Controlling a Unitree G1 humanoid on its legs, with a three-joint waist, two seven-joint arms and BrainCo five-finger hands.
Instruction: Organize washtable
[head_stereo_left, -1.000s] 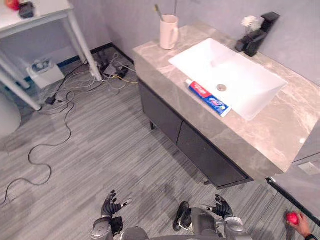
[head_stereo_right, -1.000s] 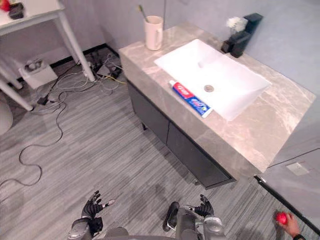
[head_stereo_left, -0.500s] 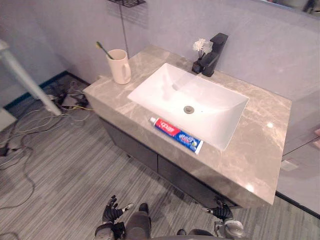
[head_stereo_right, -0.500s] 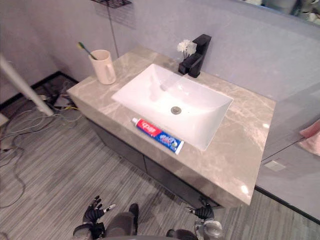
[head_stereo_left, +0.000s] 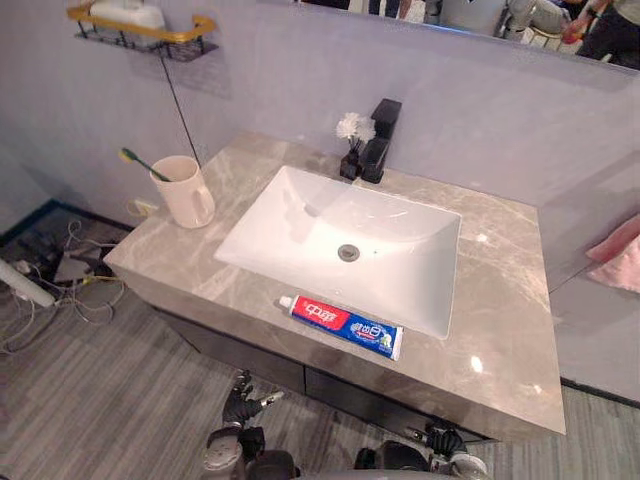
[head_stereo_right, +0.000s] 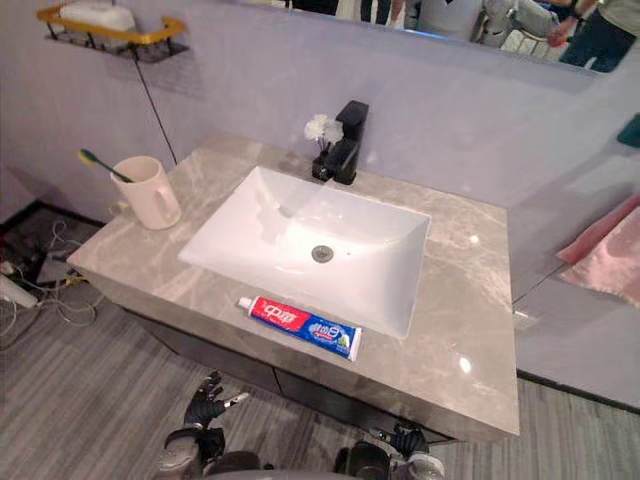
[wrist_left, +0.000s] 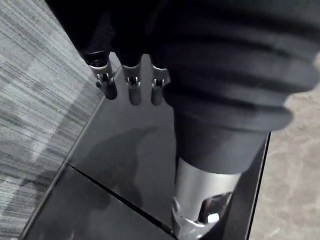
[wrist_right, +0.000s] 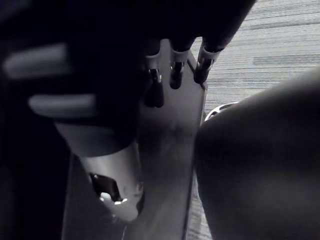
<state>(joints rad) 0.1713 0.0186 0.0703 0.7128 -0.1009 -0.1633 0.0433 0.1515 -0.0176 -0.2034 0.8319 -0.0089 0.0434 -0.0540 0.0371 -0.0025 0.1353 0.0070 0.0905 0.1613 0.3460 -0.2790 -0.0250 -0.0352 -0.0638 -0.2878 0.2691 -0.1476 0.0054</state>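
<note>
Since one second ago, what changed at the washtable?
The camera swung to face the washtable; nothing was moved or grasped. The toothpaste tube still lies by the basin's front rim, cup with toothbrush stands left of it; left hand and right hand stay low, open.

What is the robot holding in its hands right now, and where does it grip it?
Nothing. The left hand and right hand hang open and empty in front of the washtable; the toothpaste tube lies untouched on it.

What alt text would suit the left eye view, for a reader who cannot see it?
A toothpaste tube lies on the grey counter at the white sink's near edge. A cup with a toothbrush stands on the left, a black faucet behind. The left hand and right hand hang open below.
</note>
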